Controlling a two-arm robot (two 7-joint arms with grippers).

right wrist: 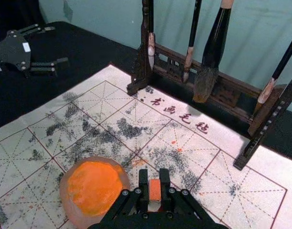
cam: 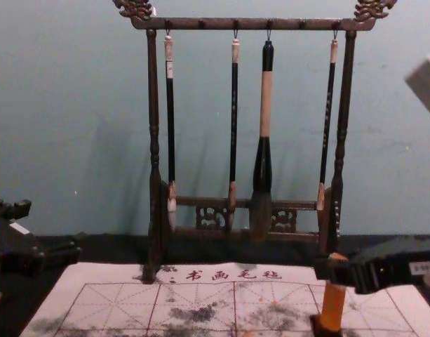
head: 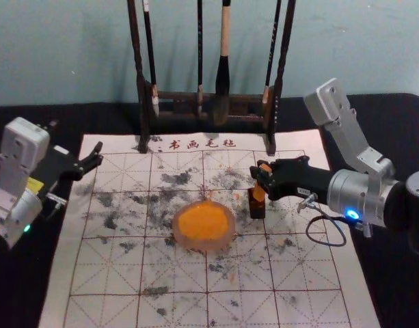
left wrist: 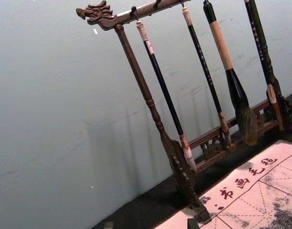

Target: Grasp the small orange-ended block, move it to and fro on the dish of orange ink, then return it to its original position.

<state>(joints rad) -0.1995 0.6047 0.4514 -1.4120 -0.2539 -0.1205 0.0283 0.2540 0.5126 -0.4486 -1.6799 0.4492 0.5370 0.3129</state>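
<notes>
A: Left arm?
B: Left gripper [head: 96,156] is idle, off past the mat's [head: 55,304] left edge, well apart from the right one. Fingers spread, nothing between them.
A: Next along?
B: Brush rack [head: 143,102], beyond both grippers and between them, brushes hanging from it. Orange ink dish [head: 182,240] lies on the mat just left of the right gripper [head: 261,174], a bit nearer the robot than its fingertips.
A: And the block?
B: Orange block [head: 259,193] is in the right gripper's fingertips. Near upright, slight lean, orange running down below the grip.
A: How tight?
B: Fingers closed in on it, one each side.
A: Under it?
B: Small dark holder [head: 258,210], directly below the fingertips, right of the dish. Block's lower end is at its top; can't tell how deep it sits.
</notes>
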